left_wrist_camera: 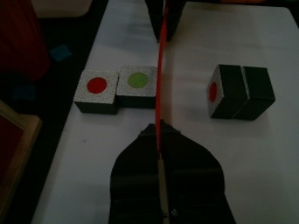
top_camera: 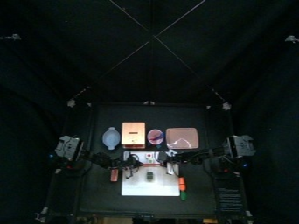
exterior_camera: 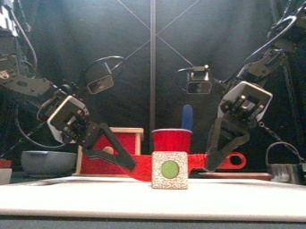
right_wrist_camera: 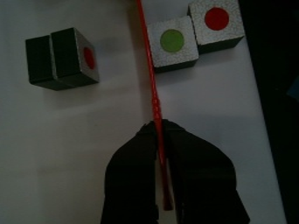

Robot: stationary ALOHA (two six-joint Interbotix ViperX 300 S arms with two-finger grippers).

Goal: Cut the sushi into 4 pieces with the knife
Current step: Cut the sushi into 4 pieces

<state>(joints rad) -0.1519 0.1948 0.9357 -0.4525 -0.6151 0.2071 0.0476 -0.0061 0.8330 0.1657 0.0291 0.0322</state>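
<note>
A thin red knife (left_wrist_camera: 162, 79) (right_wrist_camera: 149, 70) runs edge-on over the white cutting board (top_camera: 152, 191). It appears gripped at both ends by my left gripper (left_wrist_camera: 156, 131) and my right gripper (right_wrist_camera: 156, 129), which face each other over the board's back part. On one side of the blade lie a red-dot sushi block (left_wrist_camera: 96, 88) (right_wrist_camera: 216, 22) and a green-dot block (left_wrist_camera: 138, 85) (right_wrist_camera: 173, 42). On the other side lies a still-joined double block (left_wrist_camera: 243, 91) (right_wrist_camera: 65, 59). The front view shows a block with a green dot (exterior_camera: 169, 170) between the two arms.
Along the back stand a blue-grey bowl (top_camera: 111, 137), the wooden box (top_camera: 135, 134), a red cup and the pink tray (top_camera: 183, 137). The red cup (exterior_camera: 174, 141) holds the blue knife (exterior_camera: 187, 114) behind the board.
</note>
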